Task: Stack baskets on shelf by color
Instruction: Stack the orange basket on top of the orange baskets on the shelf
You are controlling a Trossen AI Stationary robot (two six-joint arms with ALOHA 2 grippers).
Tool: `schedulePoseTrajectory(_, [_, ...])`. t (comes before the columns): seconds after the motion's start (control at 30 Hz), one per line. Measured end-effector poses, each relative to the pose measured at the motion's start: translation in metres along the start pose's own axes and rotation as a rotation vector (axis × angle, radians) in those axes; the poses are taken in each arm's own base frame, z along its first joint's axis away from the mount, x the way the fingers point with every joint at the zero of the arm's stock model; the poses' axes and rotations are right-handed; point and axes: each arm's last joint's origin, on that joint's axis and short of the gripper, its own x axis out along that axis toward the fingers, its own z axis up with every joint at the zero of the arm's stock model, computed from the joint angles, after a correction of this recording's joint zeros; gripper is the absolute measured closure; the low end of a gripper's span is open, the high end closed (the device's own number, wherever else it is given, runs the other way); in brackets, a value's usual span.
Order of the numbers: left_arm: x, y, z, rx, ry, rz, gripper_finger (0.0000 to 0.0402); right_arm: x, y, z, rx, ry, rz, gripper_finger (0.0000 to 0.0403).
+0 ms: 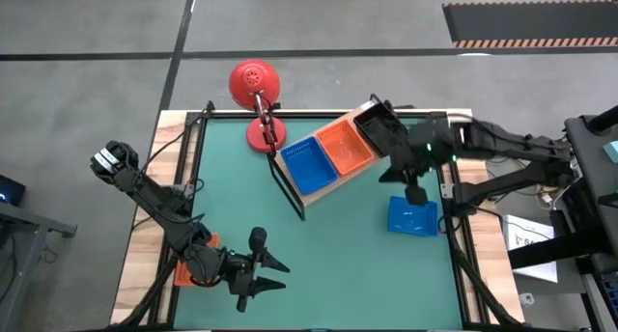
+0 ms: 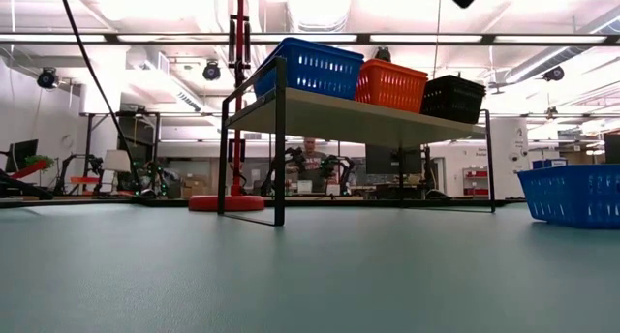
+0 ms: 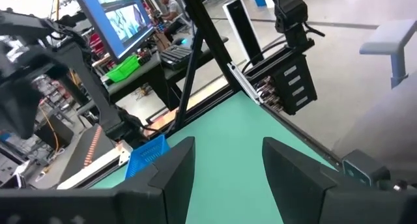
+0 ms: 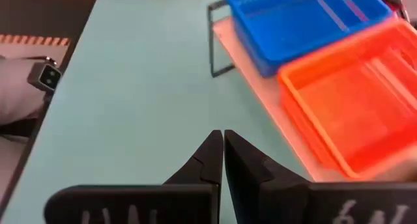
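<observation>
The green table mat (image 1: 328, 245) is seen whole only from above. On it the shelf (image 1: 319, 189) is set at an angle, bearing a blue basket (image 1: 309, 165), an orange basket (image 1: 345, 146) and a black basket (image 2: 454, 98), the last shown clearly only at table height. A loose blue basket (image 1: 413, 217) lies nearby. The right gripper (image 4: 223, 160) is held over the mat just past the shelf, fingers pressed together; the left gripper (image 3: 228, 165) is spread apart near the mat's front edge.

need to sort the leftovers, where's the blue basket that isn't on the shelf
In the high view the loose blue basket sits on the green mat on the right side, just past the shelf and below the right gripper.
</observation>
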Motion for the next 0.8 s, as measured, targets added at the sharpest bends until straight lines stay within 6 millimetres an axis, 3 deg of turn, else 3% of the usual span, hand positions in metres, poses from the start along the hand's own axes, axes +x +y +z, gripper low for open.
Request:
schedulePoseTrajectory(0.23, [0.0,0.0,-0.004,-0.075,0.025,0.045,0.0237,0.018,0.047,-0.006,-0.148,0.0,-0.067,0.0394])
schedulePoseTrajectory(0.43, [-0.001,-0.001,-0.013,-0.214,0.061,0.123,0.0237,0.036,0.075,-0.015,-0.253,-0.052,-0.038,0.0394])
schedulePoseTrajectory(0.6, [-0.001,-0.001,-0.021,-0.459,0.078,0.203,0.0237,0.051,0.085,-0.026,-0.331,-0.126,-0.004,0.0394])
schedulePoseTrajectory(0.8, [-0.004,-0.006,-0.031,-0.877,0.134,0.234,0.0239,0.065,0.086,-0.039,-0.368,-0.172,-0.001,0.0394])
